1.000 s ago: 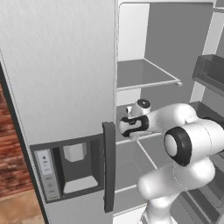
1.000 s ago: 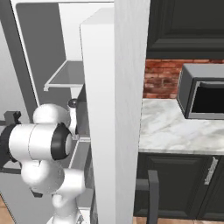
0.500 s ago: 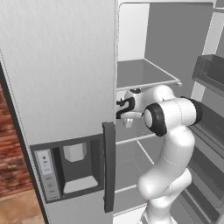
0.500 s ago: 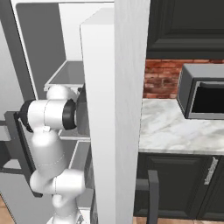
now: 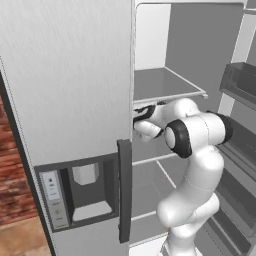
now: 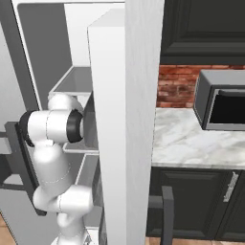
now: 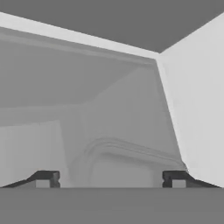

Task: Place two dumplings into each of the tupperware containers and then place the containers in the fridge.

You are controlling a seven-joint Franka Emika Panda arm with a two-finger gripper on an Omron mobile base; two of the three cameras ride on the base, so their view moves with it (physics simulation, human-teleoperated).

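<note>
Fridge [image 5: 75, 90] open, arm reached further inside — fingers [image 7: 43, 178] spread

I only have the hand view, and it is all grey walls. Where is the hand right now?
Observer: Inside the fridge. The gripper sits just under the upper shelf.
Operator: Any door in my way?
Observer: The dispenser door stands shut left of the arm, with its dark handle lower than the gripper.
Operator: What's beside the fridge?
Observer: On the right, a marble counter with a microwave.
</note>
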